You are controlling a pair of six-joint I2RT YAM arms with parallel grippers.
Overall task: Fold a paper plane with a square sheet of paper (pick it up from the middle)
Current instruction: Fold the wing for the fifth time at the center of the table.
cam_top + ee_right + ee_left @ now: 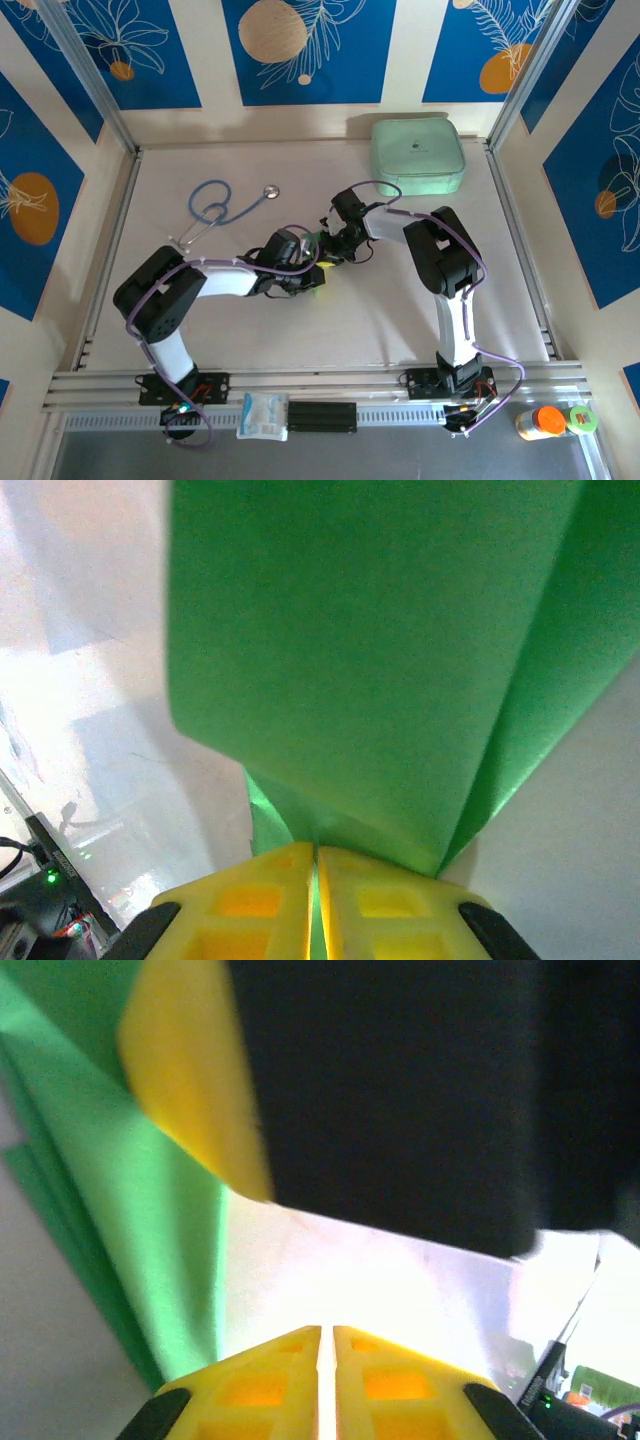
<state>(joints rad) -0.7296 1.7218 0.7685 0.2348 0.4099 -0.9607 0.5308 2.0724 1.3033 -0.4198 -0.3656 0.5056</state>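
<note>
Yellow fingers [250, 1390] of the left gripper [327, 1332] sit closest to the left wrist lens, pressed together with a bright slit between them and no paper in it: clenched on nothing. Just left of them the sheet of paper [150, 1210] runs up as a green, layered, creased band, cut off at the top edge of that view. Above it is a blurred black bulk with a yellow edge [400, 1090]; what it is cannot be made out.

In the right wrist view the right gripper [316, 850] is clamped on the paper's narrow end, and green shows in the slit. The sheet fans upward in folded panels past the frame.

From above, both grippers meet mid-table and cover nearly all the paper, leaving small green slivers. The table [380, 320] is pale and matte. A blue stethoscope [225, 205] lies at left, a mint case [417, 155] at the back, right of centre. Blue patterned wall panels [340, 60] enclose the cell.
</note>
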